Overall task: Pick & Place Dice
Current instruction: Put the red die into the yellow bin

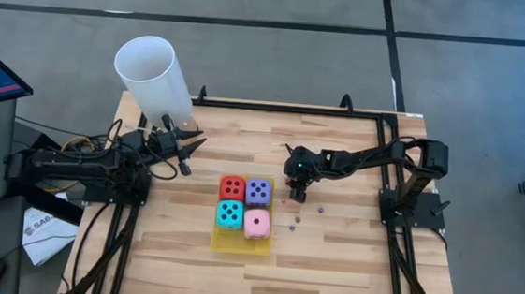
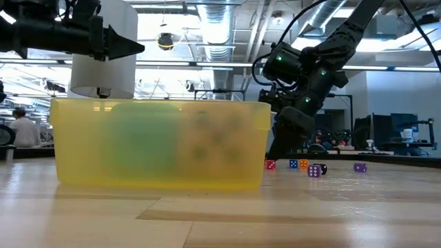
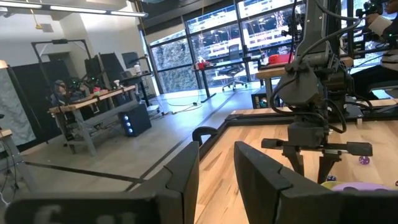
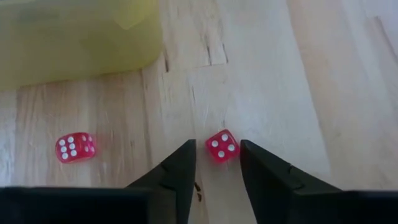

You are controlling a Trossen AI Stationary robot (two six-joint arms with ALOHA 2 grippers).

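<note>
Four big dice sit in the flat yellow tray point(image 1: 227, 241): red point(image 1: 232, 188), purple point(image 1: 258, 191), cyan point(image 1: 229, 214) and pink point(image 1: 256, 224). Tiny dice lie on the wood right of the tray, among them a purple one point(image 1: 319, 208) and a row in the low view point(image 2: 293, 164). My right gripper point(image 4: 216, 163) is open and points down just right of the tray. Its fingertips stand on either side of a tiny red die point(image 4: 221, 147), and a second tiny red die point(image 4: 74, 147) lies apart from them. My left gripper point(image 1: 190, 151) waits mostly shut near the table's far left, by the white lamp.
A tall white lamp point(image 1: 153, 74) stands at the table's far left corner, beside my left gripper. The tray's yellow wall point(image 2: 158, 145) fills the front of the low view. Bare wood lies near and right of the tiny dice. Black frame rails point(image 1: 284, 109) border the table.
</note>
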